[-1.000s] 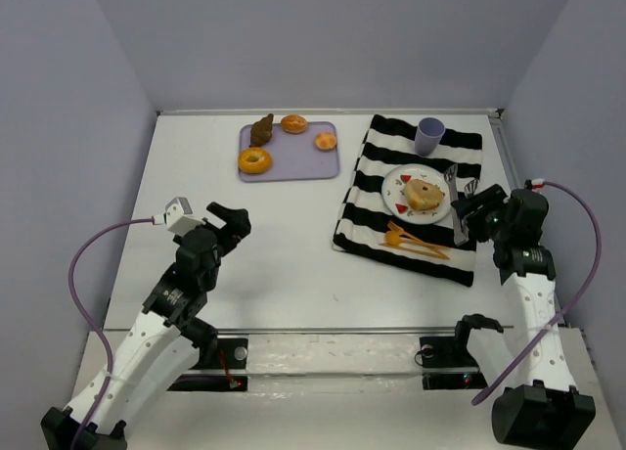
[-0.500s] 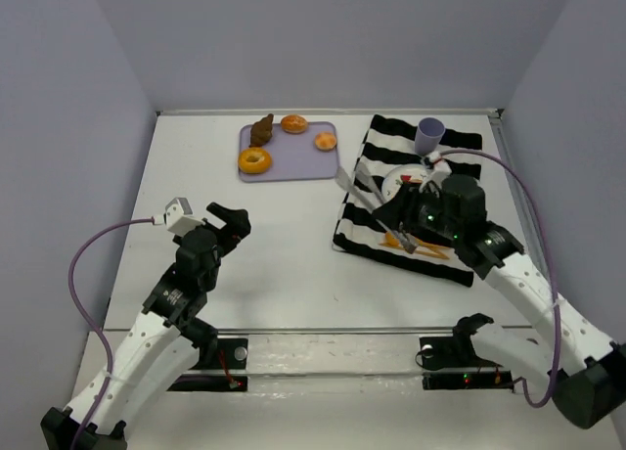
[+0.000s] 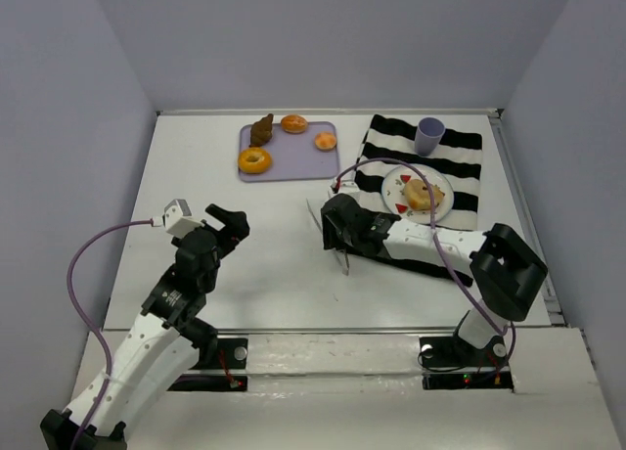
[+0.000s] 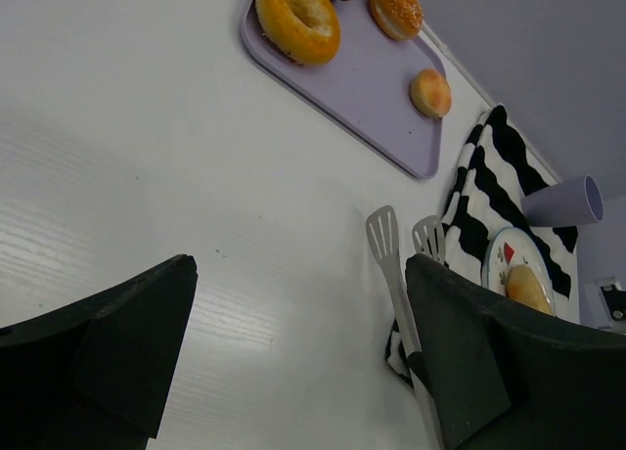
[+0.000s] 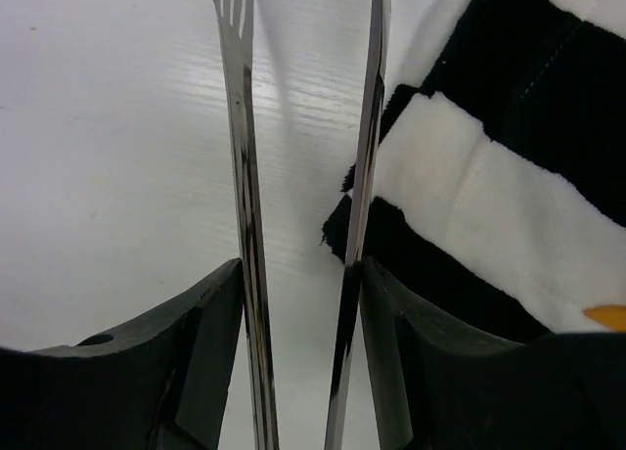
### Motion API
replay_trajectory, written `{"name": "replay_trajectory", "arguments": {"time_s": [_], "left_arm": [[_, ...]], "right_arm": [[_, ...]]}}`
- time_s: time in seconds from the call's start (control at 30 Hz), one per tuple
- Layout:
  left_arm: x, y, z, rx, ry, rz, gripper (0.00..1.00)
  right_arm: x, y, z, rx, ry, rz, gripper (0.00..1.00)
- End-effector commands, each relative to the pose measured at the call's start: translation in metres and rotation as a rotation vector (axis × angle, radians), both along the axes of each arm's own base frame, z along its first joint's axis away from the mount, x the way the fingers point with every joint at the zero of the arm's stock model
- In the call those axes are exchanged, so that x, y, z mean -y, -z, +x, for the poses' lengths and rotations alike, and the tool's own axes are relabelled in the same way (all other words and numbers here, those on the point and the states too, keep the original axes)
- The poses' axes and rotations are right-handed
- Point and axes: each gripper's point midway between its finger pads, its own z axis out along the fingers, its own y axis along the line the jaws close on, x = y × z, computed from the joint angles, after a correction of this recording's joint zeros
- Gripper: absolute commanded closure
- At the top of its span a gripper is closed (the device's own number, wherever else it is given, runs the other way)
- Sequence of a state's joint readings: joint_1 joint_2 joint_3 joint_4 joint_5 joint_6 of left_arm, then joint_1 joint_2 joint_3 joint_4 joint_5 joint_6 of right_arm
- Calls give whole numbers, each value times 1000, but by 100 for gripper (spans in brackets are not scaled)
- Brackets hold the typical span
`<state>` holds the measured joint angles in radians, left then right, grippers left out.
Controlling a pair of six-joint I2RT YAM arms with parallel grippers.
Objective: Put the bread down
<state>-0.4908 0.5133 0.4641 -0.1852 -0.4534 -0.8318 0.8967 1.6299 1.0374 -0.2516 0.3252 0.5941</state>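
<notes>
The bread (image 3: 424, 194), pale tan and roundish, lies on the white plate (image 3: 395, 181) on the striped cloth (image 3: 460, 166). It also shows in the left wrist view (image 4: 528, 289). My right gripper (image 3: 335, 231) is shut on metal tongs (image 3: 313, 213), which it holds low over the table at the cloth's left edge, left of the plate. The two tong blades (image 5: 243, 127) stand apart between my right gripper's (image 5: 298, 284) fingers, with nothing between them. My left gripper (image 3: 227, 220) is open and empty over the bare table (image 4: 293, 342).
A lilac tray (image 3: 293, 161) at the back holds an orange ring doughnut (image 3: 254, 160), a brown pastry (image 3: 261, 130) and two small orange buns (image 3: 294, 124). A purple cup (image 3: 428, 135) stands on the cloth's far end. Walls close in on three sides.
My right arm has swung from the cloth's right side across to its left edge, carrying the tongs. The bread stays on the plate. The left arm has not moved.
</notes>
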Motion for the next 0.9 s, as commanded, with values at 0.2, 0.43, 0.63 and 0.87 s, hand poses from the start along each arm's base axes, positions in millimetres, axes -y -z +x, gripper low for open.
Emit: {"name": "replay_trajectory", "arguments": {"time_s": [0.2, 0.43, 0.63, 0.87], "left_arm": [[-1, -11, 5, 34, -20, -11, 1], [-1, -11, 5, 37, -16, -11, 1], [-1, -11, 4, 41, -17, -16, 1], [-3, -14, 2, 42, -22, -12, 1]], "right_arm": [[-39, 8, 4, 39, 71, 77, 40], [-63, 13, -7, 3, 43, 116, 33], [-63, -1, -5, 31, 80, 151, 5], [-19, -68, 14, 238, 220, 141, 0]]}}
